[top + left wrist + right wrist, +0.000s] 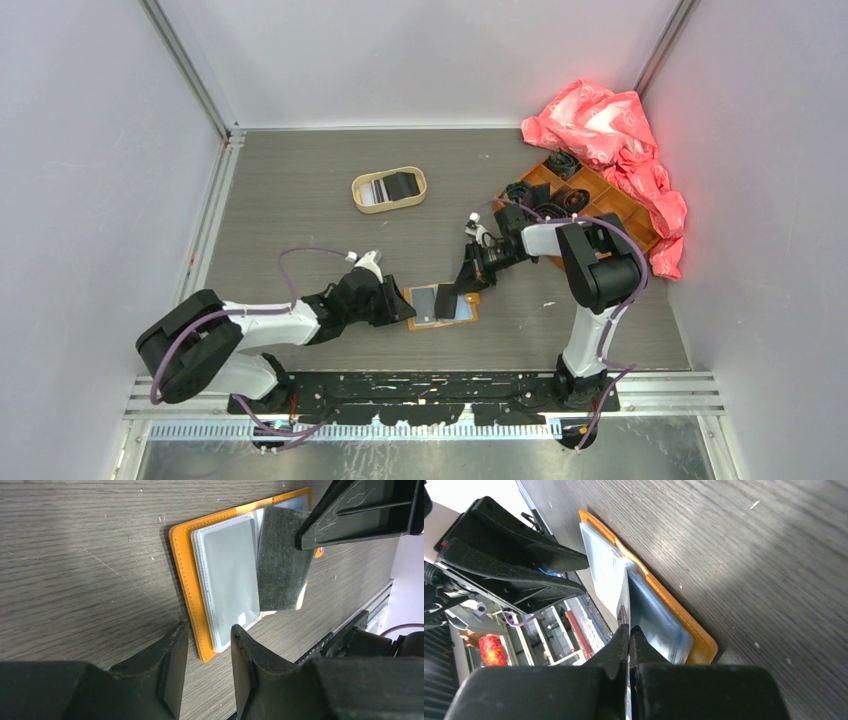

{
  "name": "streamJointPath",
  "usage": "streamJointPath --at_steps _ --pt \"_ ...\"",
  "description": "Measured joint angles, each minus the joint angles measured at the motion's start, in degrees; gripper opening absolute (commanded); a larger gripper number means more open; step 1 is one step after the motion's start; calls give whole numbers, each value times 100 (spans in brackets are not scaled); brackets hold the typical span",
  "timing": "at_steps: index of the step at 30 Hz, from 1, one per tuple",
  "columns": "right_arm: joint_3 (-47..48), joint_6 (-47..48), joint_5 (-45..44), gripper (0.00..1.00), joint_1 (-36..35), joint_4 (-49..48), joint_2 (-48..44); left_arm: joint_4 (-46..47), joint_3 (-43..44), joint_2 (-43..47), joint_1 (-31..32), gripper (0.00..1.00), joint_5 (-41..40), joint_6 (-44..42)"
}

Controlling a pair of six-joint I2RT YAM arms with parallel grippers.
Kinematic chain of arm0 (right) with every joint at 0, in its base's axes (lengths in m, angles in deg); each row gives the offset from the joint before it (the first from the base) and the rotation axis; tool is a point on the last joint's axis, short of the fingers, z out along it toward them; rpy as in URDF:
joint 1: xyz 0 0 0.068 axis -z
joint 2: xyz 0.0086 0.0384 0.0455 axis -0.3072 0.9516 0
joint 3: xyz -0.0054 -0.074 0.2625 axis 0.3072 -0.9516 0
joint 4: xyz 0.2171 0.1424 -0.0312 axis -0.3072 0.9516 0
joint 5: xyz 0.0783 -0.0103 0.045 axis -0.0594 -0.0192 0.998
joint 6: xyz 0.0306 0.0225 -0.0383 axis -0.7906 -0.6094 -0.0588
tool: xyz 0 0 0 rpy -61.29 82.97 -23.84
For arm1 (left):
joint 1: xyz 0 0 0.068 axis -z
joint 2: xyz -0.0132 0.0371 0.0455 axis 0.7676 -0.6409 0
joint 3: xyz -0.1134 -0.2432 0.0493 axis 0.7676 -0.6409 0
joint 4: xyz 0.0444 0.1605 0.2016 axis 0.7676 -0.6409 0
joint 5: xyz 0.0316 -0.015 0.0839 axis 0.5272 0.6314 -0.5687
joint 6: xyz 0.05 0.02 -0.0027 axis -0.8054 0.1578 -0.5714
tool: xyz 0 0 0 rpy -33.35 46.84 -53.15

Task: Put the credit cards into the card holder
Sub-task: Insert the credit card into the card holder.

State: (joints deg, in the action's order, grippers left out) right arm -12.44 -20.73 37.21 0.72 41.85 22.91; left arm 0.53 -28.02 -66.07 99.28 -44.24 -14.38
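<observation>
The right tool pinches the black card over the open card holder; the left tool, half-open and empty, sits at its left edge.

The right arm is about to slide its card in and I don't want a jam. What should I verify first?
1. Black card pinched in the right gripper: ok.
2. Card holder lying open, clear sleeves facing up: ok.
3. Card's lower edge inside a sleeve mouth: cannot tell.
4. Left gripper gripping the holder: not ok; its jaws stand apart at the near corner, table showing between.
5. Remaining cards parked in the oval tray, clear of both arms: ok.
</observation>
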Motion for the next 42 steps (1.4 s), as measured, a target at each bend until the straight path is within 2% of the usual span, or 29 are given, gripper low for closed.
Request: streamJointPath --at_steps 14,42 --pt "2 -68 122 2 -2 -28 90 42 341 -522 -179 35 376 -92" --pt "-129 -223 164 5 -7 -118 179 74 411 -656 -317 34 601 -98"
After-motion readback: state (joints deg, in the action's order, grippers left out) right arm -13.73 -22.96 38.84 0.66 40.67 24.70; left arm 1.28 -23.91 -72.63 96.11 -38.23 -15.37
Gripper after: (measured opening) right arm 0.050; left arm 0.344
